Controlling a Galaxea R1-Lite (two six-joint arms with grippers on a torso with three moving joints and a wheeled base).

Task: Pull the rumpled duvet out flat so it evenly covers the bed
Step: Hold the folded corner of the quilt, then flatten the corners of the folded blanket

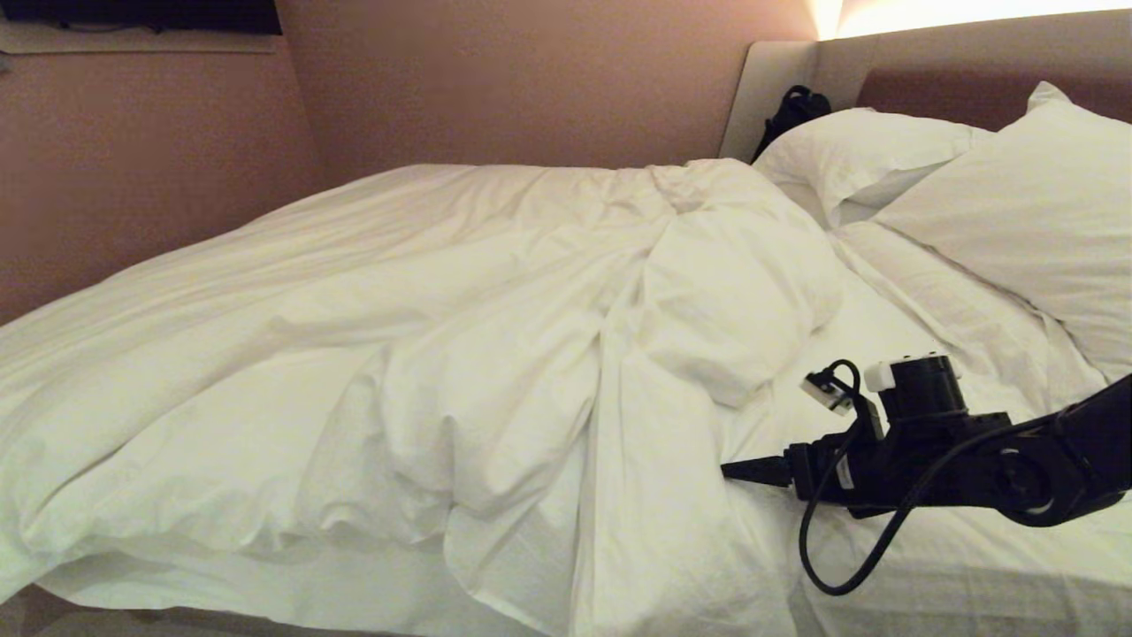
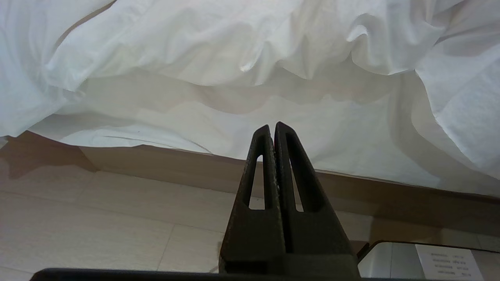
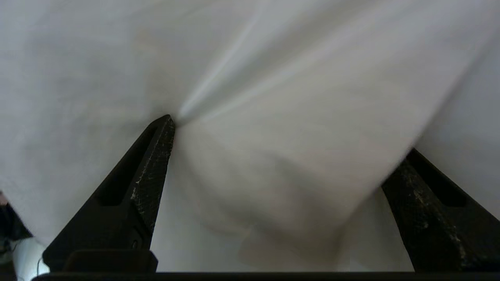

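Note:
The white duvet lies rumpled over the left and middle of the bed, bunched into a puffy ridge near the pillows. My right gripper reaches in from the lower right, level, with its tip against the duvet's near right edge. In the right wrist view the right gripper stands open with a fold of white cloth between the jaws. One fingertip presses into the cloth and the other is partly hidden by it. My left gripper is shut and empty, parked low beside the bed below the overhanging duvet.
Two plump white pillows lean on the headboard, with a black bag in the corner behind them. Bare white sheet shows to the right of the duvet. Below the bed base lies pale tiled floor.

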